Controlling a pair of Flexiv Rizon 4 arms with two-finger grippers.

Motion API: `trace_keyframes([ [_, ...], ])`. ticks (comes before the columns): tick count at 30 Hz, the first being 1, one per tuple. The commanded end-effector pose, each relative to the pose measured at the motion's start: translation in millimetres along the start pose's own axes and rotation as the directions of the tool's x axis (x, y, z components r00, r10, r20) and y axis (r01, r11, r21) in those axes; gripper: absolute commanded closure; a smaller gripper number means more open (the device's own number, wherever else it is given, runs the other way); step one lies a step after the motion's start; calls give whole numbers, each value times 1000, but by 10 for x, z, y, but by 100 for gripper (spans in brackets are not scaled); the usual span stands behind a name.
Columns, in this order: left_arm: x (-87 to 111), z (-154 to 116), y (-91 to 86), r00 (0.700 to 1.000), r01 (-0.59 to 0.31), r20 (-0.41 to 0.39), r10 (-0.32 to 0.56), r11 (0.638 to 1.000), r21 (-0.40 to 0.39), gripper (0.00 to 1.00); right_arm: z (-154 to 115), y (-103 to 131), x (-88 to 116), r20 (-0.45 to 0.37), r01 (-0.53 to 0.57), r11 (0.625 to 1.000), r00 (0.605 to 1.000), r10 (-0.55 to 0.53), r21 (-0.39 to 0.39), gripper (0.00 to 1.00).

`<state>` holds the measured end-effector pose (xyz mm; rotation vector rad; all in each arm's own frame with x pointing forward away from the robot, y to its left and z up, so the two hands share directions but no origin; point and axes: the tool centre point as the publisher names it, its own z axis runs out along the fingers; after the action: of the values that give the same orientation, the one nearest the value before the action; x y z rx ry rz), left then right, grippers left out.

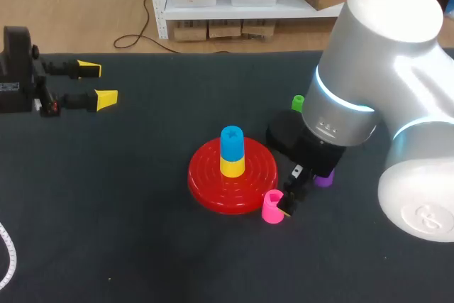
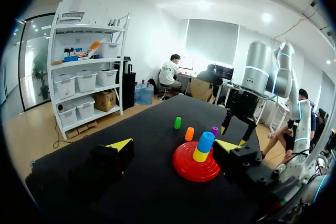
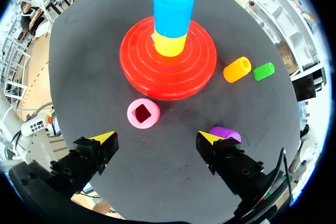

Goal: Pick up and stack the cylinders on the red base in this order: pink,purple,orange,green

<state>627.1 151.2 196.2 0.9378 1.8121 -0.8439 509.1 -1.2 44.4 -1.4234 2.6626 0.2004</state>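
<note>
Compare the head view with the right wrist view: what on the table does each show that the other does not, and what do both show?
Head view only: the left gripper, open, far left of the red base. Right wrist view only: the orange cylinder, standing beside the green cylinder. Both: the base, the blue cylinder on the yellow cylinder, the pink cylinder, the purple cylinder and the green one.

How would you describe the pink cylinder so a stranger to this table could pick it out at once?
Find the red base in the middle of the dark table, with a blue piece stacked on a yellow one. Just off its rim stands the pink cylinder, upright. It is the only pink piece, with a square hole in its top.
</note>
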Motion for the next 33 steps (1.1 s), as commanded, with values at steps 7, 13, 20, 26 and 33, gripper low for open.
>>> trace_keyframes([
  [7,19,15,4,1000,-3,8,3,1000,-3,0,-5,8,10,2,-2,1000,1000,2,4,0],
  [13,19,15,4,1000,-3,8,3,1000,-3,0,12,79,49,-13,25,1000,1000,-25,-2,0],
  [20,19,15,4,1000,-3,8,3,1000,-3,0,8,73,31,-45,36,999,998,-35,21,0],
  [26,19,15,4,1000,-3,8,3,1000,-3,0,45,59,-64,-102,24,999,995,-19,47,0],
  [33,19,15,4,1000,-3,8,3,1000,-3,0,130,123,-209,-115,31,999,993,-26,35,0],
])
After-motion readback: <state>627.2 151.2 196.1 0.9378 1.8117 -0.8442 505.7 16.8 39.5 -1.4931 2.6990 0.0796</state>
